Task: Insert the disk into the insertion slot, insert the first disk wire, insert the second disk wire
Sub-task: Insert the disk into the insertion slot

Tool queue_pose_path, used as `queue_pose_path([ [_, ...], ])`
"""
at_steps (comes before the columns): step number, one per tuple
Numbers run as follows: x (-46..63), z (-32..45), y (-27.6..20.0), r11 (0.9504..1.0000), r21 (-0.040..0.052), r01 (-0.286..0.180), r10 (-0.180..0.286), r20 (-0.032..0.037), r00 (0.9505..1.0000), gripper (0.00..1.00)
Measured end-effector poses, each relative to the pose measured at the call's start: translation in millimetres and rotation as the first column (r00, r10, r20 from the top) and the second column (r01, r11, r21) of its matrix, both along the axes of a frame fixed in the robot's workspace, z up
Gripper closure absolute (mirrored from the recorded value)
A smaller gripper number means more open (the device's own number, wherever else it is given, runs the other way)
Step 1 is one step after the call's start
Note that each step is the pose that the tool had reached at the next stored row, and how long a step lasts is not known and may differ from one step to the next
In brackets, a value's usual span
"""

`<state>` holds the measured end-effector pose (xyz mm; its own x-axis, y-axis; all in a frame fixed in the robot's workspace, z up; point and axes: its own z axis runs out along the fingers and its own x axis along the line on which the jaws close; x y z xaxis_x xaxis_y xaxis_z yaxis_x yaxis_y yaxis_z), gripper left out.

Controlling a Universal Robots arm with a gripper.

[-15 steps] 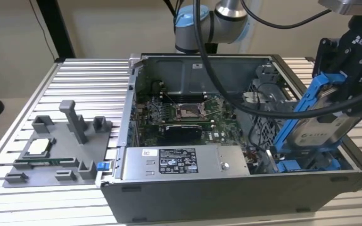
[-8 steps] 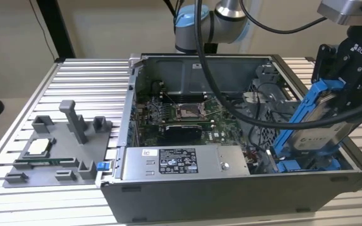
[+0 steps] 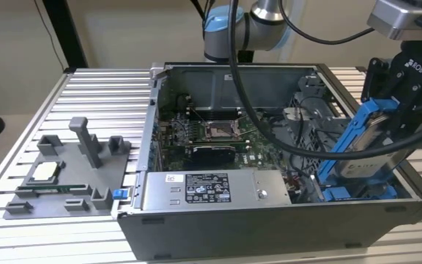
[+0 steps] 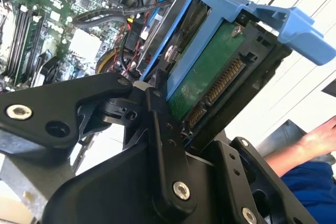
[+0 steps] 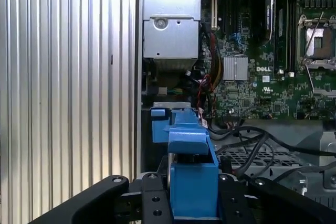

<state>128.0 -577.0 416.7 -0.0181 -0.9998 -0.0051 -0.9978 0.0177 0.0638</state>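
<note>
Exterior view, left to right: a grey fixture block (image 3: 72, 176) sits on the slatted table (image 3: 108, 93), well apart from the claw (image 3: 390, 124). Nearer it, the open computer case (image 3: 270, 231) holds a grey metal box (image 3: 211, 190) bearing a black-and-white printed sticker. The claw — white lettering on its body — grips the disk (image 3: 368, 165), which is tilted, its lower end at the insertion slot (image 3: 343, 193) below the claw.

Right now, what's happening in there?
The gripper is clamped on the disk, gripping its blue carrier and holding it tilted over the open computer case, at the exterior view's right. The disk's lower end is near the insertion slot, but it is not yet seated flat. A person's arm shows in the second wrist view, beyond the gripper.
</note>
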Motion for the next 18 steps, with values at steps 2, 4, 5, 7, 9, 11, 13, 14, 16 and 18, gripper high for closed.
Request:
queue_pose_path([
  [2,0.0,-1.8,0.0,1.0,0.0018,0.0,0.0,0.0,1.0,1.0],
  [4,0.1,-3.4,0.0,1.0,0.0033,0.0,0.0,0.0,1.0,1.0],
  [5,0.1,-4.3,0.0,1.0,0.0041,0.0,0.0,0.0,1.0,1.0],
  [7,0.1,-6.1,0.0,1.0,0.0059,0.0,0.0,0.0,1.0,1.0],
  [9,0.1,-7.7,0.0,1.0,0.0079,0.0,0.0,0.0,1.0,1.0],
  [11,0.1,-9.4,0.0,1.0,0.0098,0.0,0.0,0.0,1.0,1.0],
  [13,0.1,-11.5,0.0,0.9999,0.012,0.0,0.0,0.0,1.0,1.0],
  [14,0.1,-12.6,0.0,0.9999,0.013,0.0,0.0,0.0,1.0,1.0],
  [16,0.1,-15.0,0.0,0.9999,0.0149,0.0,0.0,-0.0001,1.0,1.0],
  [18,0.1,-17.5,0.0,0.9999,0.0168,0.0,0.0,-0.0001,1.0,1.0],
])
